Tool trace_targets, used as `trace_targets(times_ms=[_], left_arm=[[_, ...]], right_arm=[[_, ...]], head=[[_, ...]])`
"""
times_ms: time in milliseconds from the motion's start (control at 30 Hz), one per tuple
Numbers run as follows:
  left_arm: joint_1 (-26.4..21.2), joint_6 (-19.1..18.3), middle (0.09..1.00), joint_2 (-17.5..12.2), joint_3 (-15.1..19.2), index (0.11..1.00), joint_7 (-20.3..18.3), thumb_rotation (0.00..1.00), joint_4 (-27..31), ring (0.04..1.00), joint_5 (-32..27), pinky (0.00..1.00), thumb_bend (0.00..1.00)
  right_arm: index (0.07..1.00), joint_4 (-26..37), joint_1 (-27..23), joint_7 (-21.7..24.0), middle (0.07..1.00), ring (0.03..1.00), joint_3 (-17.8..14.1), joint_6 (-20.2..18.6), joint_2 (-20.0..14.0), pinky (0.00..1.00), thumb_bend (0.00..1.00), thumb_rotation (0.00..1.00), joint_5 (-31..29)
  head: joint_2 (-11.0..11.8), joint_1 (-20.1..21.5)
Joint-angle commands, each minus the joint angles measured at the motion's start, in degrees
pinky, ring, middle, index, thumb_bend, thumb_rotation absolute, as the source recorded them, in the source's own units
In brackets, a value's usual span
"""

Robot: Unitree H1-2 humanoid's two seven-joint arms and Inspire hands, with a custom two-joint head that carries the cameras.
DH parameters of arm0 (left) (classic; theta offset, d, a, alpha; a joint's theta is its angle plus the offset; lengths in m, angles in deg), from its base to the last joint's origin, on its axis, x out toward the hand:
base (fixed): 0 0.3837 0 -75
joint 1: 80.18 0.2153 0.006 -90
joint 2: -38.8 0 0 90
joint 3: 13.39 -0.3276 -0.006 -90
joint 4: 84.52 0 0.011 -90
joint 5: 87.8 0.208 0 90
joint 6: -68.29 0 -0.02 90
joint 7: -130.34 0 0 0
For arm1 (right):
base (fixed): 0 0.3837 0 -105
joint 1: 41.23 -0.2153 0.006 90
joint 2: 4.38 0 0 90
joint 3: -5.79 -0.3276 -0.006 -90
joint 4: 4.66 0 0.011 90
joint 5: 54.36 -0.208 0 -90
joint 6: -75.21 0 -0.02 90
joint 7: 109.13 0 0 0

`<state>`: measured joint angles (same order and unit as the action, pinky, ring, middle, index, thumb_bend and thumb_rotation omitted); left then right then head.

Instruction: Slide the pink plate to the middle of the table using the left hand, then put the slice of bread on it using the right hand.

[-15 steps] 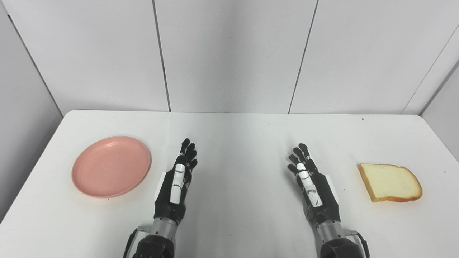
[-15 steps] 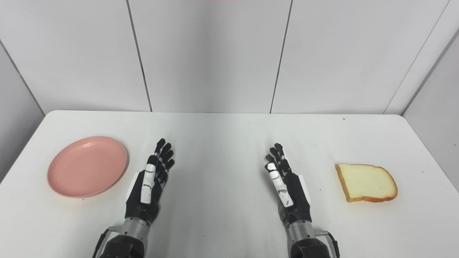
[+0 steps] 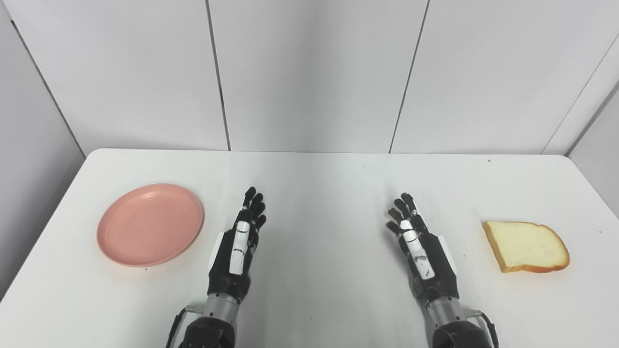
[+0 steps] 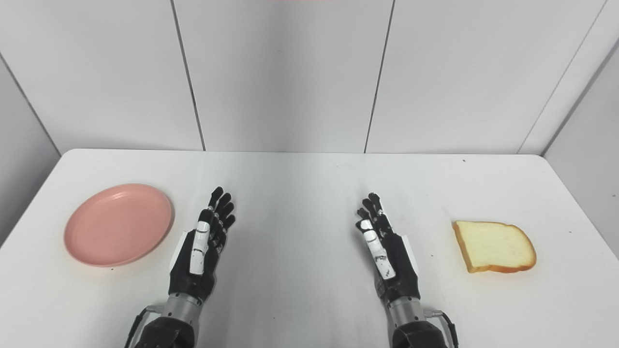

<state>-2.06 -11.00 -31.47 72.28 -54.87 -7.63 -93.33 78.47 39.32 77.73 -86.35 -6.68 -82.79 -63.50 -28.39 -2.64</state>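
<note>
Nothing on the desk (image 3: 314, 193) has shifted since the earlier frame, apart from the right hand (image 3: 420, 246) edging very slightly left. Both the right hand and the left hand (image 3: 239, 244) hover well in from the desk's front edge, fingers outstretched and apart, holding nothing. Pink plate (image 3: 150, 224) lies by the left edge, just beside the left hand; the slice of bread (image 3: 526, 246) lies by the right edge, near the right hand but apart from it.

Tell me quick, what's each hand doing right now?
Left hand: open, holding nothing.
Right hand: open, holding nothing.
</note>
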Motion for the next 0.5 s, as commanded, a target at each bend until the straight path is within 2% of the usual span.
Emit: trace_targets(times_ms=[0,467], left_arm=[[1.58,0.58,1.000,-0.26,0.10,1.000,-0.34,1.00,-1.57,1.000,0.16,1.00,0.68],[0.72,-0.39,1.000,-0.73,0.74,1.000,-1.21,1.00,-2.11,1.000,-1.25,1.00,0.67]], right_arm=[[0.979,1.29,-1.78,0.16,0.966,0.948,0.00,1.60,0.01,0.94,0.65,0.78,0.08],[0.988,-0.84,-3.20,0.08,0.962,0.945,0.45,2.69,0.46,0.93,0.62,0.79,0.87]], head=[[-0.03,-0.01],[-0.91,1.61]])
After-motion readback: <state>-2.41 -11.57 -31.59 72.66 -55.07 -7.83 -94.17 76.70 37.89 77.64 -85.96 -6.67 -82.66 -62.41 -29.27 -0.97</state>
